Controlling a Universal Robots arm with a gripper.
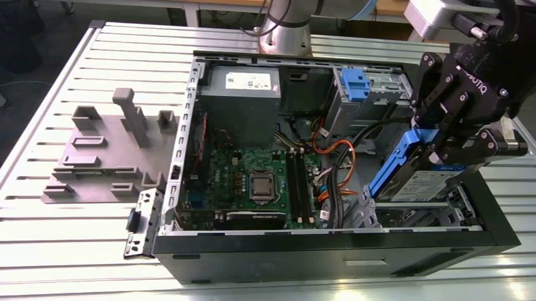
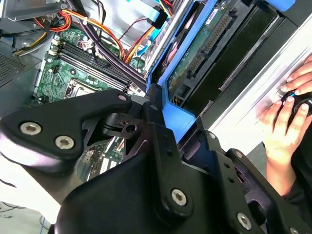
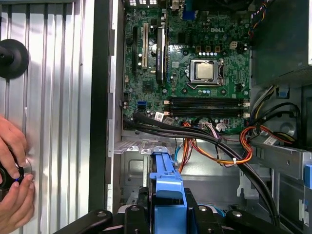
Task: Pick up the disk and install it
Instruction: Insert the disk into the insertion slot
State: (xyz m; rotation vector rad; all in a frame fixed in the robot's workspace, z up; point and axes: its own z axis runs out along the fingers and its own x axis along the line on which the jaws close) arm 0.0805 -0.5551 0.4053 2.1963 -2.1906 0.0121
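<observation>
The disk (image 1: 421,180), silver with a blue-and-white label and a blue carrier frame, hangs tilted over the drive cage (image 1: 418,217) in the near corner of the open computer case, at the exterior view's right. My gripper (image 1: 440,145) is shut on the disk's upper end, with black fingers on both sides of the blue frame. In the second wrist view the disk (image 2: 204,46) shows its circuit-board underside, and the gripper (image 2: 165,122) clamps the blue edge. In the first wrist view the blue carrier (image 3: 165,183) stands between the fingers (image 3: 132,214) above the metal bay.
The case holds a green motherboard (image 1: 251,175), a grey box with a white sticker (image 1: 243,94), orange and black cables (image 1: 335,157) beside the cage, and an upright blue latch (image 1: 356,84). A grey fixture (image 1: 109,150) lies on the slatted table. A person's two hands hold a black device near the table's edge.
</observation>
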